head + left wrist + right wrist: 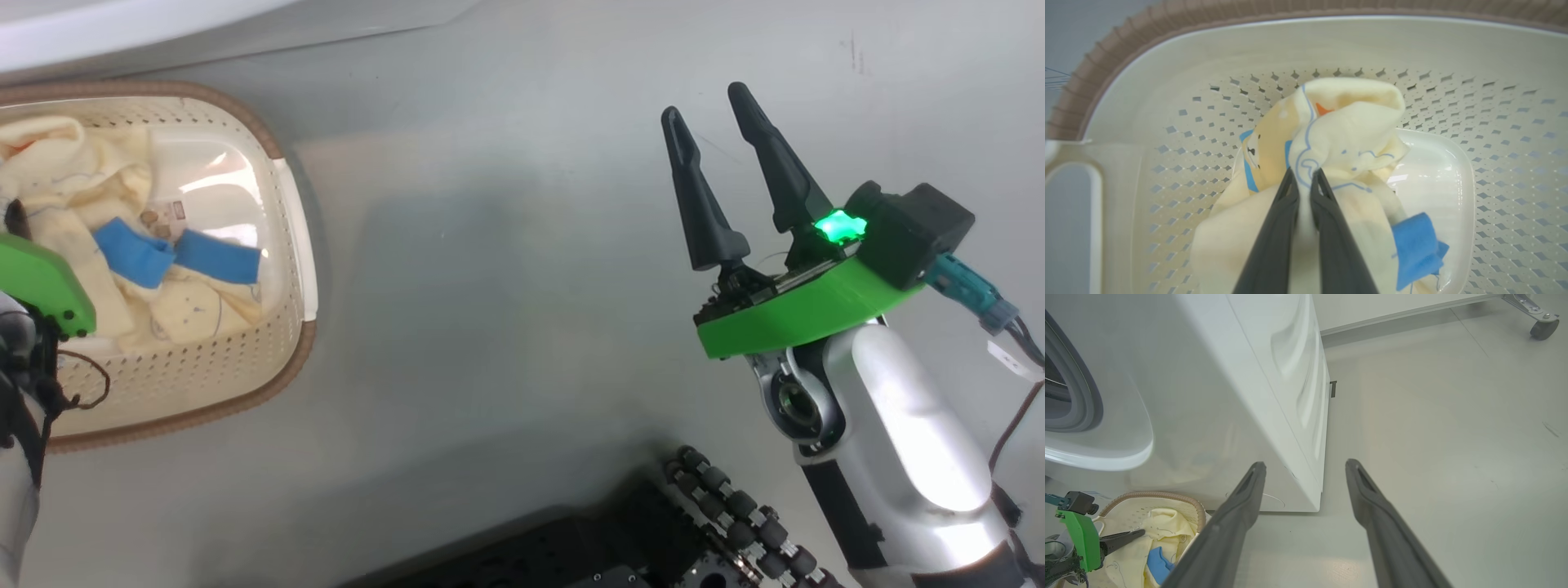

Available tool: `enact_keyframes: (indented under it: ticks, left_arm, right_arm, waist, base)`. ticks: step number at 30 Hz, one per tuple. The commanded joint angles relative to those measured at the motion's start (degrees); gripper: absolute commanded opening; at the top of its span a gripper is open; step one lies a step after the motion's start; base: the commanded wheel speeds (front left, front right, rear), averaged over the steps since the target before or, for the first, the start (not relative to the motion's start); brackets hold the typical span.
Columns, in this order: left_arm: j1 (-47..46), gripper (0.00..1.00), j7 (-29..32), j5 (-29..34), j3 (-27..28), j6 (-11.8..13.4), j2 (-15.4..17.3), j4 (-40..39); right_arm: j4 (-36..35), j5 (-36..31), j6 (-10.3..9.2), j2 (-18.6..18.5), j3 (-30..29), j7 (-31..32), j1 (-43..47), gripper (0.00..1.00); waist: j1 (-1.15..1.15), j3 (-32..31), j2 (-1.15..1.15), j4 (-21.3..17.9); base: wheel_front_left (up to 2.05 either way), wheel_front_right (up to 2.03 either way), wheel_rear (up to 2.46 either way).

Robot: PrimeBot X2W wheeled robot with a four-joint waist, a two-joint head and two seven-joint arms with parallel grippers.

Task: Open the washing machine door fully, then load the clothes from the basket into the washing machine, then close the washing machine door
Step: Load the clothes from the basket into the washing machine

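Left gripper (pixel 1303 176) nearly closed, pinching clothes (pixel 1349 130) inside basket (pixel 1147 102). Right gripper (pixel 704 101) wide open, empty, above floor (pixel 506 286). Basket on floor just beside washer (pixel 1229 375); more clothes lie inside.

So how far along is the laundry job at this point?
Done: the door seems open, since the washing machine shows its grey mouth uncovered. In hand: the left gripper, jaws shut, pinches one of the cream clothes inside the basket; the right gripper hangs open over the floor. Left: loading them all and shutting the door.
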Motion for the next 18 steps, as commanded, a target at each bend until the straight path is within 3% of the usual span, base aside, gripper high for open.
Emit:
enact_keyframes:
  ticks: [1,18]
  left_arm:
    - [2.17,0.0,-1.24,-0.68,1.3,-0.23,1.91,-0.05]
    - [9.51,0.0,-5.53,-2.98,1.27,-1.61,-4.55,-1.44]
  right_arm:
    - [-1.16,-0.77,0.26,-0.22,0.45,-0.36,2.8,1.0]
    - [0.74,-2.9,0.26,-0.22,-1.01,-0.36,5.96,1.0]
  waist:
    - [0.0,-1.04,0.0,0.76]
    - [0.0,-12.15,0.0,6.29]
  base:
    - [0.0,0.0,0.0]
    - [0.0,0.0,0.0]
